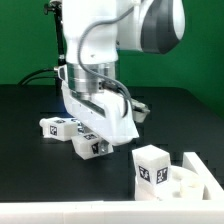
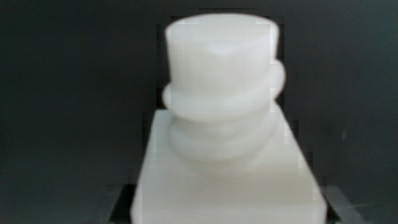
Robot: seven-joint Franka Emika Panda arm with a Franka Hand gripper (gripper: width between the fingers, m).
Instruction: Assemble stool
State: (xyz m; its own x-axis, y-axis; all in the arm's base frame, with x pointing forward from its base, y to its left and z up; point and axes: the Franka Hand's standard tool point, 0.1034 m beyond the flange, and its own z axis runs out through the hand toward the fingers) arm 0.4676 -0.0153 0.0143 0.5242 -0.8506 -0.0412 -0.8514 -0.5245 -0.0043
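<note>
At the exterior view's left, the left leg (image 1: 57, 127) is lying on its side on the black table (image 1: 30, 175), showing its square tags. Just right of it, the arm (image 1: 110, 40) is bending down over the middle of the table, and the gripper (image 1: 92, 130) is hanging low right beside that leg. A silver finger is showing below the white hand. The middle leg (image 1: 92, 146) is tilted between the gripper's fingers, with its tag facing me. It is sitting close under the hand, and the fingers are touching it.

The wrist view is giving me a leg (image 2: 221, 110) filling the centre, with its rounded end pointing away and its broad flat part closest to the camera. No fingers are showing clearly there. The gripper is clamped on this leg, the middle one.

Further right and nearer, well apart from the gripper, the upright leg (image 1: 152, 165) is standing with a tag on its face. It is touching the left edge of the seat (image 1: 192, 185), which is resting flat at the near right corner. I cannot tell whether that leg is sitting in a socket.
</note>
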